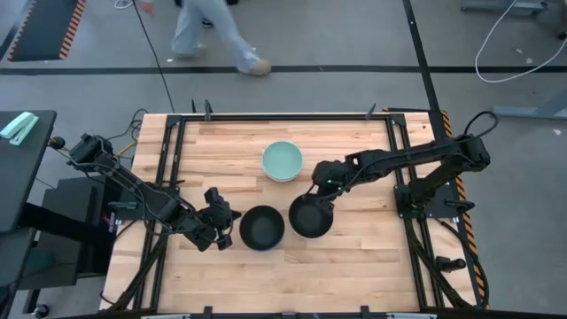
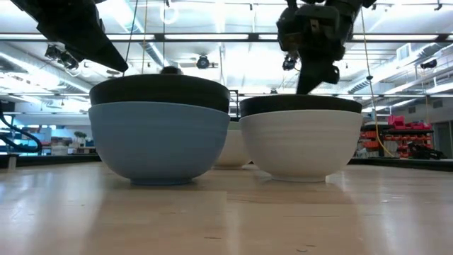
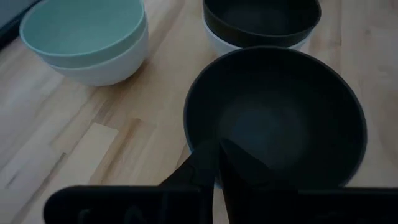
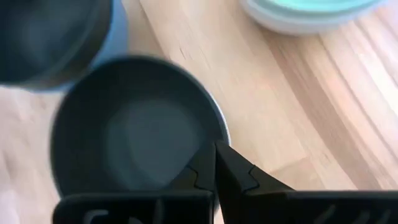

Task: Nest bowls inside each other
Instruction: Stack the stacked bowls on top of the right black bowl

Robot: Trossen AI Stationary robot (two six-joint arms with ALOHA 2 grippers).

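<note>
Blue bowl [image 2: 159,145] holds one black bowl [image 2: 159,88].

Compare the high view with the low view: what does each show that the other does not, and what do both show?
Only the high view shows the mint green bowl from above, both whole arms and the table edges. Only the low view shows that the black bowls sit nested: one in a blue bowl, one in a white bowl. Both show two black bowls, the left one and the right one, with the right end effector at the right one's rim.
</note>
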